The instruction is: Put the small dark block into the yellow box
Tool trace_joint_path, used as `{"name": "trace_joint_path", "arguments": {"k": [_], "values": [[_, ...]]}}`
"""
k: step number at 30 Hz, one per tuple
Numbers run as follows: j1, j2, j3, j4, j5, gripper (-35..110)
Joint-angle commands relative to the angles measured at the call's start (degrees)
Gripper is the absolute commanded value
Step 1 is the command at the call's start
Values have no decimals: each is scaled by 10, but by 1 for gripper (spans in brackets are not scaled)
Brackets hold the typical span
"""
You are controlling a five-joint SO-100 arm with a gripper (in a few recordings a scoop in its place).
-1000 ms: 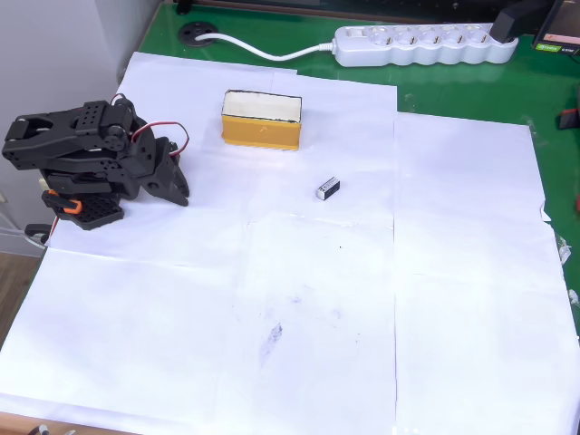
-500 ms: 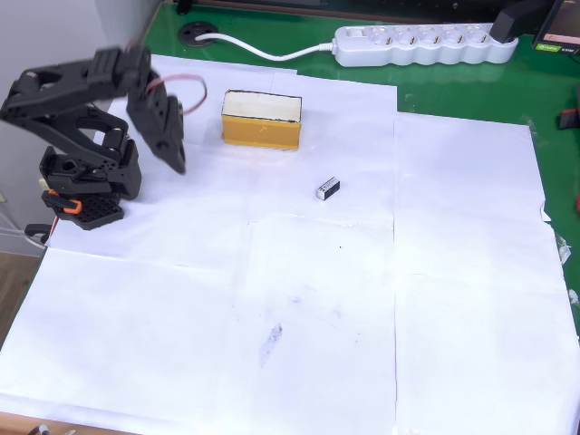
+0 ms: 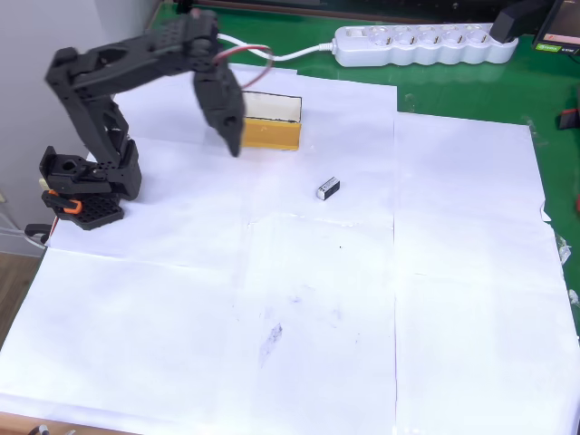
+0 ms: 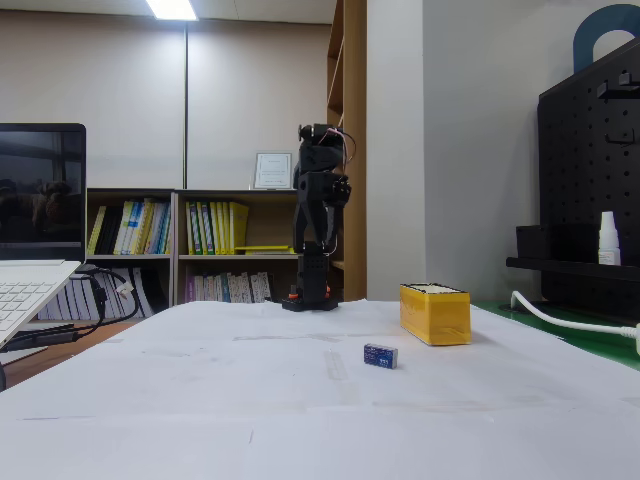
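Note:
The small dark block (image 3: 327,188), black with a pale end face, lies on the white paper right of centre in the overhead view; in the fixed view the block (image 4: 380,356) sits in front of the box. The yellow box (image 3: 273,133) stands up and to the left of it, its cream inside showing, and appears in the fixed view as the yellow box (image 4: 435,315). My gripper (image 3: 235,143) hangs raised over the box's left end, fingers together, holding nothing, well left of the block. The black arm (image 4: 318,200) stands tall behind.
A white power strip (image 3: 421,43) and its cable lie on the green table (image 3: 471,91) at the back. The arm's base (image 3: 82,186) sits at the left edge of the paper. A laptop (image 4: 30,270) stands to the left in the fixed view.
The arm has unfolded from its rest pose, risen and swung right; the gripper went from beside the base to over the yellow box's left end. Block and box have not moved.

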Motion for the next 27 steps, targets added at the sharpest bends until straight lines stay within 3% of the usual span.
{"name": "trace_joint_path", "arguments": {"k": [1, 8, 27], "values": [[5, 36, 92, -12, -111, 1], [-1, 126, 187, -27, -158, 13], [-24, 352, 370, -142, -243, 14]]}}
